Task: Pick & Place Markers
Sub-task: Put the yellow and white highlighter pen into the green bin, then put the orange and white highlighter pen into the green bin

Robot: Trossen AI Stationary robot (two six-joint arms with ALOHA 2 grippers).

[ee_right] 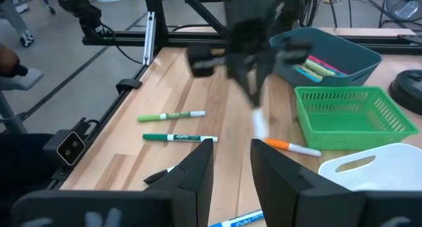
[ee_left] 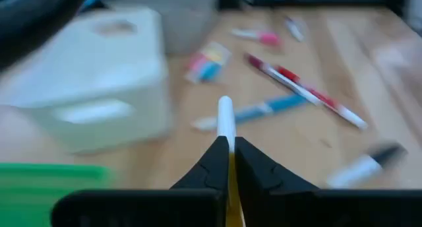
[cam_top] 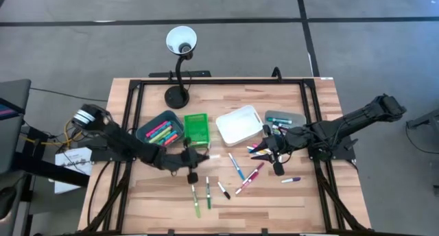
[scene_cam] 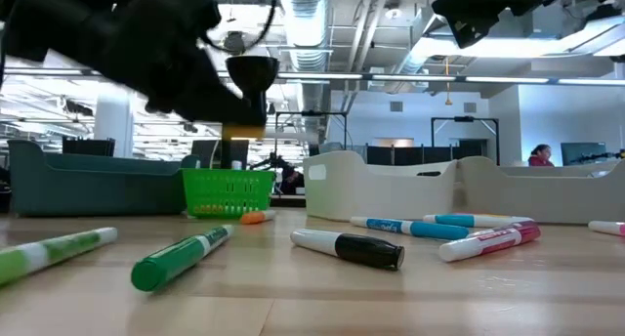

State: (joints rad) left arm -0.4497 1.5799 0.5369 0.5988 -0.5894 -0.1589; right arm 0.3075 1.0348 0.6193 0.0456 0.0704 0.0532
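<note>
Left gripper (cam_top: pixel 192 169) is hanging just in front of the green basket (cam_top: pixel 196 128), jaws pinched tight on a marker (ee_left: pixel 225 116) with a white end poking out past the fingertips, so this looks like the pick step done and the carry starting. Right gripper (cam_top: pixel 274 160) is waiting beside the white bin (cam_top: pixel 239 124), fingers partly apart and holding nothing. Next move is probably lifting and swinging the held marker over a bin near the green basket; remaining markers (cam_top: pixel 240 171) are lying loose on the table (cam_top: pixel 322 202) in front of it.
</note>
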